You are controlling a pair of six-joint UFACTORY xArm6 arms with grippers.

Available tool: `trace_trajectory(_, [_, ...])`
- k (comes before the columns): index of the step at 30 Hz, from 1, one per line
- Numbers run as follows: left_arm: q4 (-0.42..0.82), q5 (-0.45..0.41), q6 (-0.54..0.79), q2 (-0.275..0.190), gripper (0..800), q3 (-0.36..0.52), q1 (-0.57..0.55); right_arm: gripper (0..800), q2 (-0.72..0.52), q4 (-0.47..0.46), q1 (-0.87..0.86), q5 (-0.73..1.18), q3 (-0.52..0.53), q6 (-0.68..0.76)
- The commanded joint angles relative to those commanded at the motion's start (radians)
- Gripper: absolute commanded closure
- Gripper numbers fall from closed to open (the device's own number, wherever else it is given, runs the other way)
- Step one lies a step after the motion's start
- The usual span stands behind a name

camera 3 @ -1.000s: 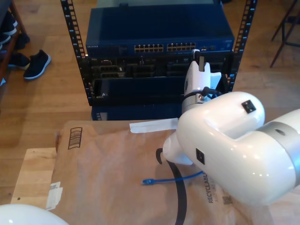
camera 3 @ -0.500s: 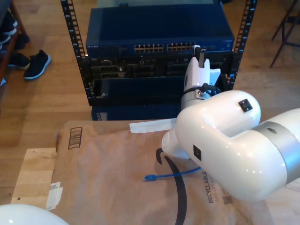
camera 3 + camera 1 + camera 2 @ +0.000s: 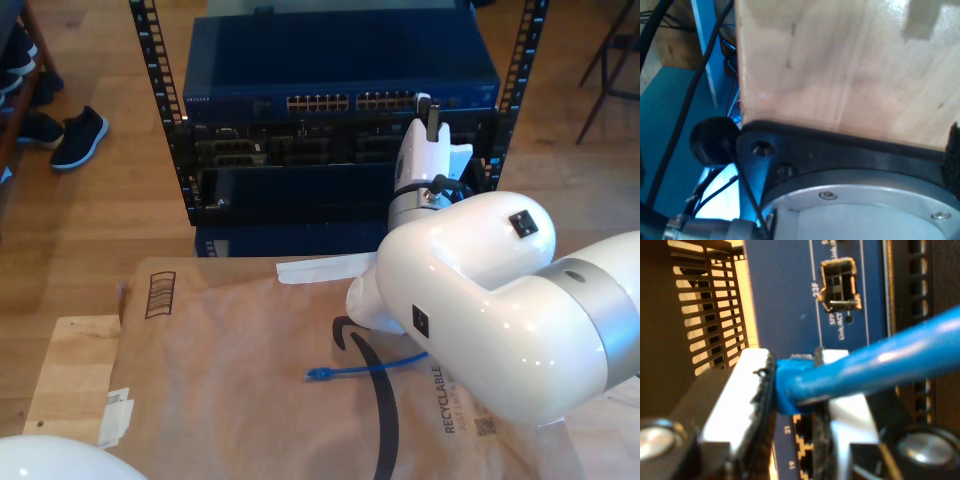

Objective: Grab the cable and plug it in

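The blue cable [image 3: 875, 367] crosses the second wrist view, and my second gripper [image 3: 795, 385] is shut on it near its end, between white pads [image 3: 740, 390]. The plug beyond the pads is hidden. The blue switch's face [image 3: 785, 300] is very close behind, with an open port [image 3: 840, 285] and a row of ports [image 3: 800, 437]. In the exterior view this gripper [image 3: 430, 112] is at the switch's port row [image 3: 385, 101], towards that view's right. The cable's loose part [image 3: 375, 367] lies on brown paper and ends in a free plug [image 3: 317, 375].
The rack [image 3: 340, 130] stands on a wooden floor beyond the paper-covered table [image 3: 220, 350]. An arm's white shell [image 3: 45, 462] shows at the exterior view's bottom left corner. The first wrist view shows a wooden board [image 3: 850, 65] and a black mounting plate [image 3: 840, 150]. Shoes [image 3: 75, 135] lie at the exterior view's left.
My second arm has shifted slightly towards the rack, and its gripper sits a little higher against the switch. The cable's free plug has slid slightly away from the table's near edge.
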Motion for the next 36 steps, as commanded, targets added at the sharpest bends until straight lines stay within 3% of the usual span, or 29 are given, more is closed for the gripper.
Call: trace_trajectory(36, [0.000,0.000,0.000,0.000,0,0.000,0.000,800,0.006,-0.003,0.011,-0.006,-0.003,0.002])
